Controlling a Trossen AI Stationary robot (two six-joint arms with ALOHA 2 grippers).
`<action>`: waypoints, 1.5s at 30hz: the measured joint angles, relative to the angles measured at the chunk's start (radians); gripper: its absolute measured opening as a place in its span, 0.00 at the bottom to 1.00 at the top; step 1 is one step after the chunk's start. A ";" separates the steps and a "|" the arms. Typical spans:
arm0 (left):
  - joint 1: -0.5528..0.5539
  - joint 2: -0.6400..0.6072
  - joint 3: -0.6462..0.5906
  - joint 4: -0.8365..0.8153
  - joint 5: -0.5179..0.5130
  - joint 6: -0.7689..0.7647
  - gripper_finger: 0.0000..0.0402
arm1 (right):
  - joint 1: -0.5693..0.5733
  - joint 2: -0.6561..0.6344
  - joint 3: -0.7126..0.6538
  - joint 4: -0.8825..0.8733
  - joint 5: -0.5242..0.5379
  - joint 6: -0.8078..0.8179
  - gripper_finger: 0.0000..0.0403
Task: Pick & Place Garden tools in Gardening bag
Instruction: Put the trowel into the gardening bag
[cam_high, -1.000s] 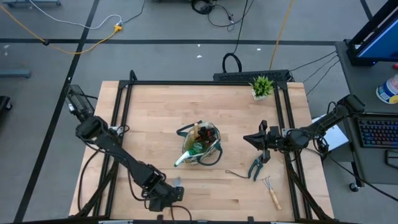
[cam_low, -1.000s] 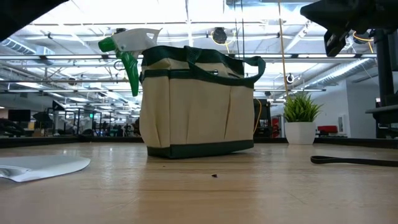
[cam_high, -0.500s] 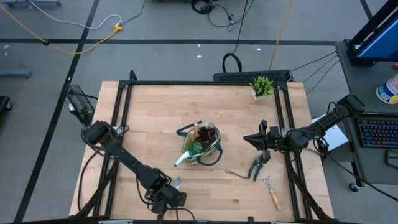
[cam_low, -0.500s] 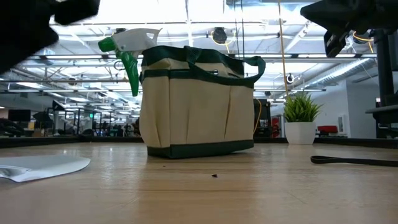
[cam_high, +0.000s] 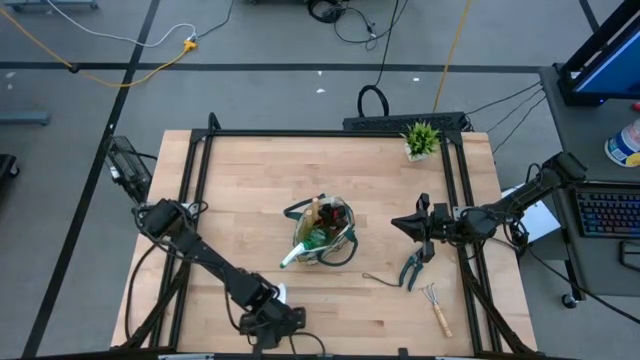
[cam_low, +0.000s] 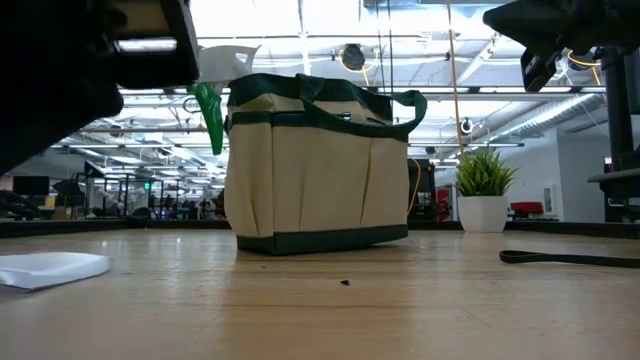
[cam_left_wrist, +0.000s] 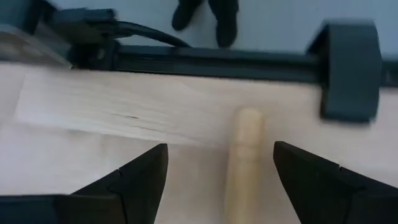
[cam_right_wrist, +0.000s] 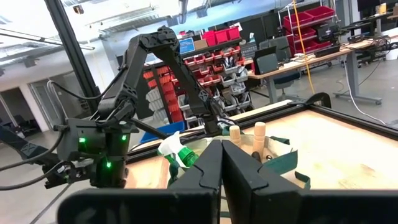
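The left gripper (cam_left_wrist: 221, 180) hangs low over the table's near edge, at about seven o'clock from the gardening bag (cam_high: 325, 232), its two dark fingers (cam_left_wrist: 140, 180) spread wide with a pale wooden handle (cam_left_wrist: 244, 155) lying between them, untouched as far as the wrist view shows. That handle looks to belong to a trowel whose pale metal blade (cam_low: 50, 268) shows flat on the wood in the low view, so the step in hand reads as the approach to pick this tool up. The next move would call for lowering until the fingers straddle the handle squarely, closing on it, then lifting and carrying it toward one o'clock to the bag's open top. The handle sits close to the black frame rail (cam_left_wrist: 211, 61), which leaves little room on that side. The bag stands upright near the table's middle, already holding a green spray bottle (cam_low: 205, 85) and two wooden handles (cam_right_wrist: 244, 138). The right gripper (cam_high: 412, 226) waits at three o'clock from the bag, fingers pressed together and holding nothing. Still on the table, near five o'clock from that gripper, lie the pruning shears (cam_high: 411, 268) and a fork-rake (cam_high: 435, 305). A small potted plant (cam_high: 421, 139) stands at the far edge.
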 joint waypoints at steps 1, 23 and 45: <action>0.000 0.000 0.000 0.005 0.000 -0.051 0.73 | 0.000 0.000 0.000 0.000 0.000 0.000 0.00; 0.001 0.000 0.000 0.061 -0.124 -0.601 0.73 | 0.000 0.000 0.000 0.000 0.003 0.000 0.00; 0.000 -0.001 0.000 0.060 -0.122 -0.607 0.73 | 0.000 0.000 0.000 0.000 0.003 -0.001 0.00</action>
